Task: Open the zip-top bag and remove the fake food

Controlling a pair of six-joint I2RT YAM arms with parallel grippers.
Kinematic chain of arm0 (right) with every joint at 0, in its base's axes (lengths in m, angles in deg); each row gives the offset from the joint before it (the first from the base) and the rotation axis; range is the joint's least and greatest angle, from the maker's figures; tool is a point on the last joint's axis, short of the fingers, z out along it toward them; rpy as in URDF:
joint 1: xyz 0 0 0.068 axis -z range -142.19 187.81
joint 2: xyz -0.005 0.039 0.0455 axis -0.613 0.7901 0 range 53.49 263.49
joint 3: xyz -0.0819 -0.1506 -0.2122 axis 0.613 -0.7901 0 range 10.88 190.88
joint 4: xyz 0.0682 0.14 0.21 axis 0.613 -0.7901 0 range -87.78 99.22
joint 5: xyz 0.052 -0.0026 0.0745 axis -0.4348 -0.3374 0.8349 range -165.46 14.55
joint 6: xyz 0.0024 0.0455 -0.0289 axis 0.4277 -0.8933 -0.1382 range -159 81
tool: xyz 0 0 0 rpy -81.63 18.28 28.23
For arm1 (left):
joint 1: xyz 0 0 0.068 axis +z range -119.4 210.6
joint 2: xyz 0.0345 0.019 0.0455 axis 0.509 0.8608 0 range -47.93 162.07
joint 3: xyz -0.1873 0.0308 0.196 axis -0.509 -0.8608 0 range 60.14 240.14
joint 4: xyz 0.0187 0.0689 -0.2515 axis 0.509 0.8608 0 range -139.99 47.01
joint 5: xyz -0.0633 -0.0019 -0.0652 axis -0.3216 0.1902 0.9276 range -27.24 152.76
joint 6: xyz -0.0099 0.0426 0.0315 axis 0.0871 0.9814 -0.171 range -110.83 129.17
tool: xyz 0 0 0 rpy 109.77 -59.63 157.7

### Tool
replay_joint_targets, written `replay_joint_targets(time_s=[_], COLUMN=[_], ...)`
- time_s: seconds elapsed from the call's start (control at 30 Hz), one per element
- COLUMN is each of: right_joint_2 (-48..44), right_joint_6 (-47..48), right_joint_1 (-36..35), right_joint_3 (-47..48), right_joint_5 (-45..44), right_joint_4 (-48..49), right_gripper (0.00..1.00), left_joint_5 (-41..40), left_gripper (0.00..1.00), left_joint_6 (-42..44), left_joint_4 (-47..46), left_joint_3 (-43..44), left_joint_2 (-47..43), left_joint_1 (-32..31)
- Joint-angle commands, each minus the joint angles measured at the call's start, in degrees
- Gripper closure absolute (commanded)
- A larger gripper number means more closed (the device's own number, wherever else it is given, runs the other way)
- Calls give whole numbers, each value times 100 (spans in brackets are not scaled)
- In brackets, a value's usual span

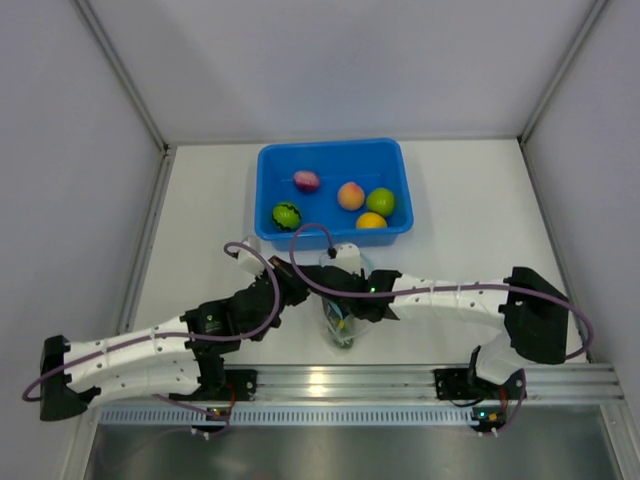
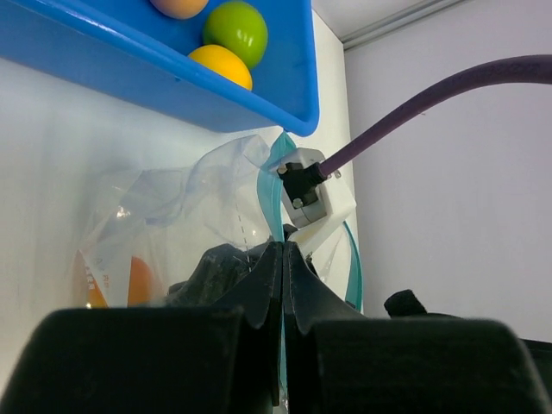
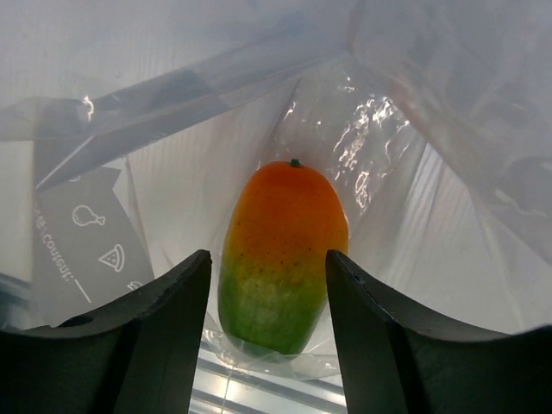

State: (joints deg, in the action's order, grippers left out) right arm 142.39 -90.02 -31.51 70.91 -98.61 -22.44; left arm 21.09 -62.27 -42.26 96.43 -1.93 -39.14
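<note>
The clear zip-top bag [image 1: 341, 325] hangs near the front edge, its mouth facing up; it also shows in the left wrist view [image 2: 172, 211]. My left gripper [image 1: 303, 290] is shut on the bag's teal zipper edge [image 2: 278, 203]. My right gripper [image 1: 346, 304] is open and reaches inside the bag. In the right wrist view its jaws [image 3: 268, 280] stand either side of an orange-to-green fruit [image 3: 281, 256] without touching it. That fruit shows orange through the plastic in the left wrist view [image 2: 138, 281].
The blue tub [image 1: 330, 237] stands just behind the bag and holds purple-pink [image 1: 306, 181], peach [image 1: 350, 195], lime green [image 1: 381, 201], yellow [image 1: 371, 221] and dark green striped [image 1: 287, 215] fruits. An aluminium rail [image 1: 400, 380] runs along the front. White walls enclose the table.
</note>
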Motion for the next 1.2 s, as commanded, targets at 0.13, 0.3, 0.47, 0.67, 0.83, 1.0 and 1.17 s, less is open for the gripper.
replay_joint_targets(time_s=[0.13, 0.3, 0.47, 0.67, 0.83, 1.0, 1.17], right_joint_2=[355, 487, 865, 453, -82, -514, -769], right_joint_6=[-30, -48, -57, -197, -189, -127, -4], right_joint_1=[-214, -222, -214, -336, -416, -407, -407], right_joint_3=[-52, -334, -273, -264, 44, 368, 685], right_joint_5=[214, 558, 549, 277, -197, -671, -1015], right_joint_4=[-324, 81, 11, -68, -577, -964, -1333], right_gripper=[37, 30, 27, 39, 43, 44, 45], left_joint_5=[-236, -263, -263, -271, -236, -166, -87], left_gripper=[100, 100, 100, 100, 100, 100, 100], left_joint_6=[25, 60, 104, 113, 104, 86, 69], left_joint_4=[-210, -210, -210, -210, -210, -210, -210], left_joint_3=[-87, -96, -96, -131, -123, -123, -96], left_joint_2=[-109, -117, -109, -161, -118, -82, 5], left_joint_1=[-5, -5, -5, -5, -5, -5, -5])
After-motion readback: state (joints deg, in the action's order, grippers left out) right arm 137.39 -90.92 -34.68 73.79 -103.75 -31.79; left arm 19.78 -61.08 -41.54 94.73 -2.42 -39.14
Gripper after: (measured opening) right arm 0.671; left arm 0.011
